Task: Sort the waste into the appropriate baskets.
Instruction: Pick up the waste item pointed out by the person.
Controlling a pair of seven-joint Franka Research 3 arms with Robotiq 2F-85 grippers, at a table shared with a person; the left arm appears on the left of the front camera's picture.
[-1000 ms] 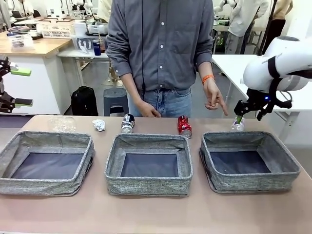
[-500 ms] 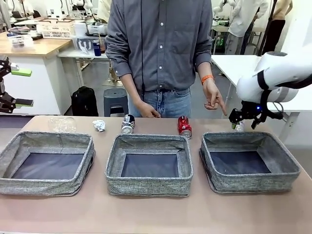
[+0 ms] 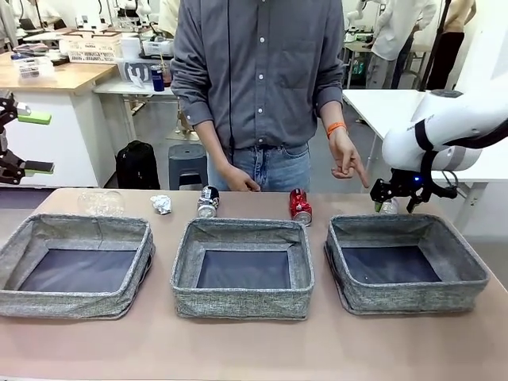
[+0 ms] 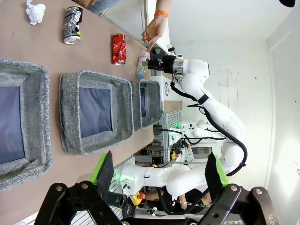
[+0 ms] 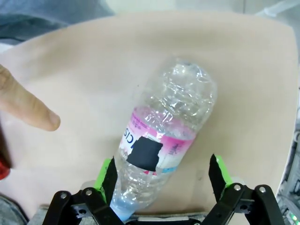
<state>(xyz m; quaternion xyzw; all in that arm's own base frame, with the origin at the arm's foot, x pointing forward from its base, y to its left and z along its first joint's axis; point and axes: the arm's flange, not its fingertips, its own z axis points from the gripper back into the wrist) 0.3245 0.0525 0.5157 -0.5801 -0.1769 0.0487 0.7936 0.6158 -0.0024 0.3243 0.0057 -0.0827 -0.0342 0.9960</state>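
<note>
A workshop with benches and shelving lies behind a tan table [image 3: 254,349], across which a person stands facing the robot. At far left the left gripper [image 3: 36,143] hangs off the table's edge, its fingers wide apart and holding nothing. Along the far side of the table the waste lies in a row: a clear plastic bottle [image 3: 101,202], a small white-silver wad [image 3: 161,204], a black-and-white can [image 3: 208,200], a red can [image 3: 300,206] and, farthest right, the pink-labelled bottle [image 5: 164,145], on its side on the bare tabletop just beyond the right-hand basket. Nearer the robot stand three grey baskets: the left basket [image 3: 75,305], the middle basket [image 3: 242,305] and the right basket [image 3: 413,300]. Each shows only its dark bottom, with no item inside. The person's one hand [image 3: 238,181] rests by the black-and-white can; the other, the pointing hand [image 3: 347,163], aims a finger down toward the pink-labelled bottle. The right gripper [image 5: 162,178] is lowered over that bottle, its green-padded fingers spread to either side of the bottle's lower half and not closed on it. Judged from this layout, sorting has not yet produced a result. All five items remain on the table, and the first pick, of the pink-labelled bottle, appears to be at the approach stage, with grasp, carry and release to follow for it and the other four.
</note>
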